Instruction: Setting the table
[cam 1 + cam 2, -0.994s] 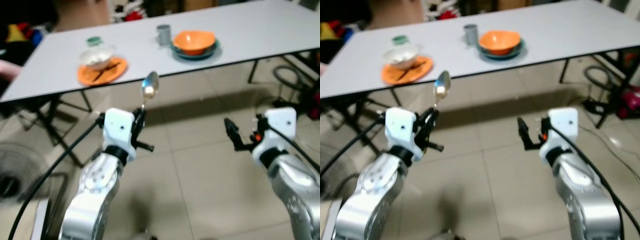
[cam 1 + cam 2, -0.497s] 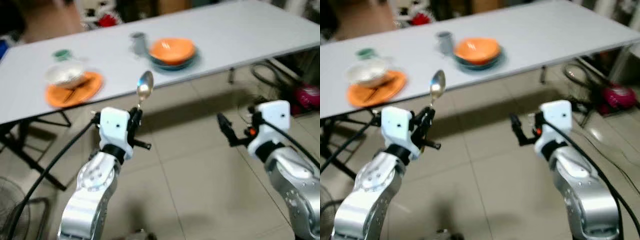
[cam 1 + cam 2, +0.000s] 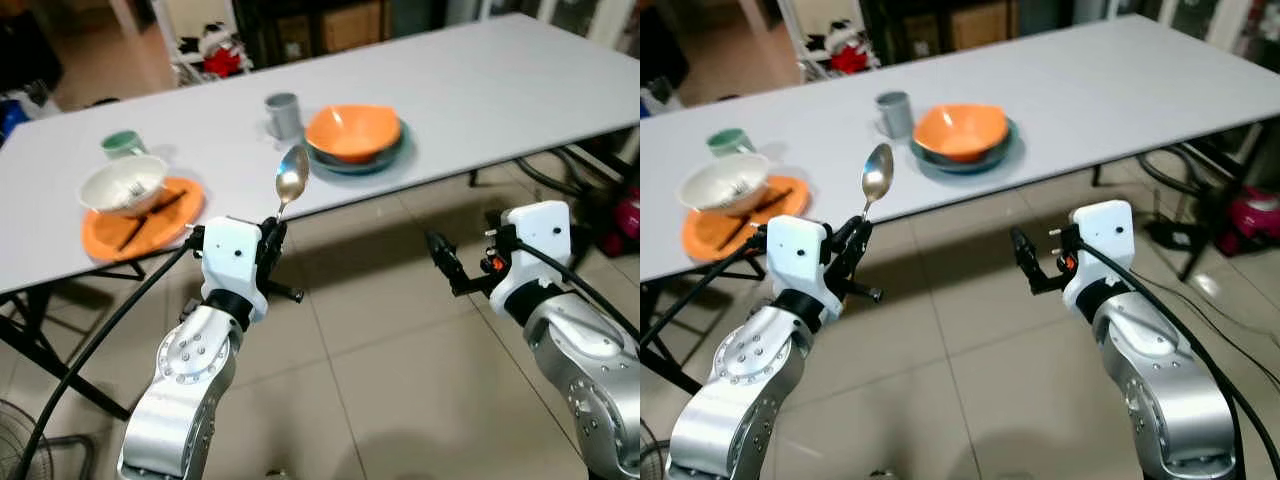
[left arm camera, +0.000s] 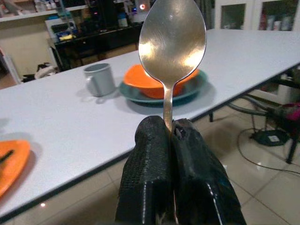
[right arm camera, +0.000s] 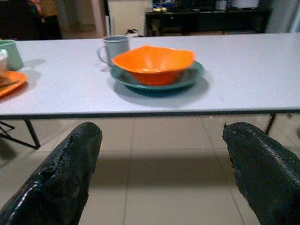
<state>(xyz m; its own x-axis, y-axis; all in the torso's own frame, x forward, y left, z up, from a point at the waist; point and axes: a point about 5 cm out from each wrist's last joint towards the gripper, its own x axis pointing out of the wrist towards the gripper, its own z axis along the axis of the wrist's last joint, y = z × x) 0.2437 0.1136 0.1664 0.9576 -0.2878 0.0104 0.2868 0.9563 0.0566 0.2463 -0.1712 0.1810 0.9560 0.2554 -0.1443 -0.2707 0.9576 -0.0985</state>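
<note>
arms: silver, perforated | wrists: white housings | cables: black | end effector fingers: black, textured

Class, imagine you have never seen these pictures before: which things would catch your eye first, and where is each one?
First comes the shiny spoon, held upright by its handle in the left gripper, short of the long white table. Next is the orange bowl stacked on a teal plate near the table's front edge, beside a grey mug. The right gripper hangs open over the tiled floor.
</note>
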